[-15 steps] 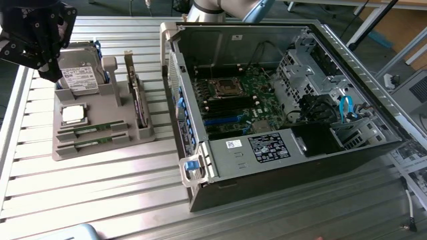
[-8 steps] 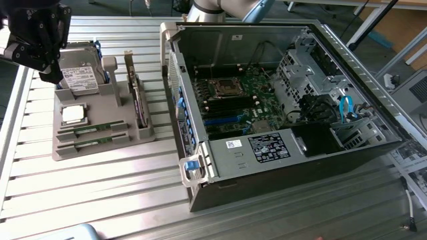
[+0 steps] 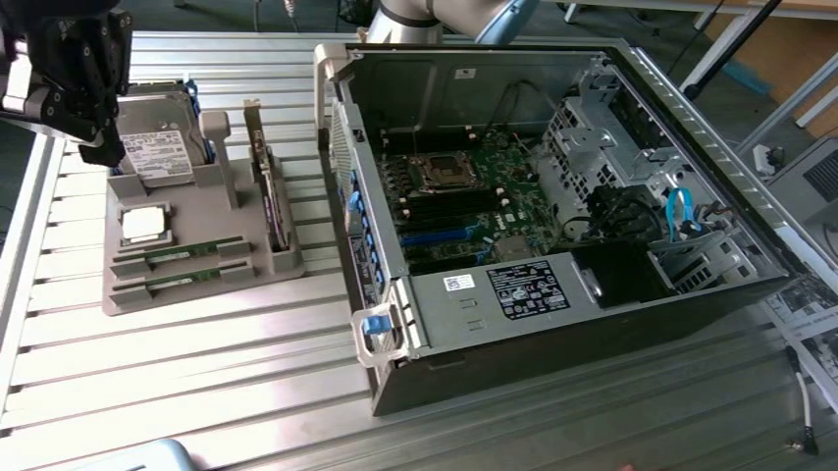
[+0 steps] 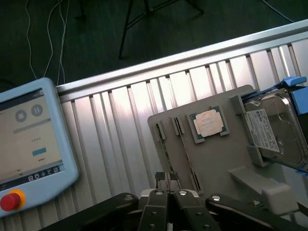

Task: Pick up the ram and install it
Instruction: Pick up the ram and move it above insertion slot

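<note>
Two green ram sticks [image 3: 183, 253] [image 3: 180, 281] lie in slots at the front of a grey holder tray [image 3: 196, 299] on the exterior view's left. In the wrist view they show edge-on as thin strips [image 4: 166, 153] [image 4: 189, 166] in the tray [image 4: 216, 159]. My black gripper [image 3: 101, 150] hangs above the tray's back left corner, next to the hard drive [image 3: 164, 149]. It is apart from the ram. Its fingers [image 4: 162, 188] are pressed together with nothing between them.
The tray also holds a silver processor chip [image 3: 143, 224] [image 4: 209, 122] and an upright dark expansion card [image 3: 270, 191]. An open computer case [image 3: 654, 294] with its motherboard [image 3: 458, 191] lies on the slatted metal table [image 3: 196, 392]. A teach pendant [image 4: 29, 139] rests at the table's edge.
</note>
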Robot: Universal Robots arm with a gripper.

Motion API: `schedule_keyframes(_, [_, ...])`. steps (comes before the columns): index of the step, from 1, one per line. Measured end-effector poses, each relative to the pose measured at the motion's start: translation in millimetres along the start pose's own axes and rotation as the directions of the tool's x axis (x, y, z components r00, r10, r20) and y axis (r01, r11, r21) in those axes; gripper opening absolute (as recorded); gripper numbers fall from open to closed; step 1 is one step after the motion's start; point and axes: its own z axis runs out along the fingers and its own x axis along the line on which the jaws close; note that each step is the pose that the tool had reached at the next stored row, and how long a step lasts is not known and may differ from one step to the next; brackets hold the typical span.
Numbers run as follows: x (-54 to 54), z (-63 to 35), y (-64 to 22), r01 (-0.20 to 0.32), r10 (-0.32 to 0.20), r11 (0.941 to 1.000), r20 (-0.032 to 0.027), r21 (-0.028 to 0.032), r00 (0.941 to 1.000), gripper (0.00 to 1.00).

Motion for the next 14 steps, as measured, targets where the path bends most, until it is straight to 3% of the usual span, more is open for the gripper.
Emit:
schedule_keyframes(3, [-0.1, -0.1, 0.1, 0.000, 0.000, 1.0000, 0.0023, -0.0001, 1.0000, 0.11])
schedule_keyframes(9, [0.0, 0.0, 0.0, 0.002, -0.002, 1.0000, 0.0223, 0.0039, 0.9997, 0.11])
schedule_keyframes(14, [0.2, 0.0, 0.0, 0.005, -0.005, 0.9999, 0.0449, 0.0125, 0.9990, 0.11])
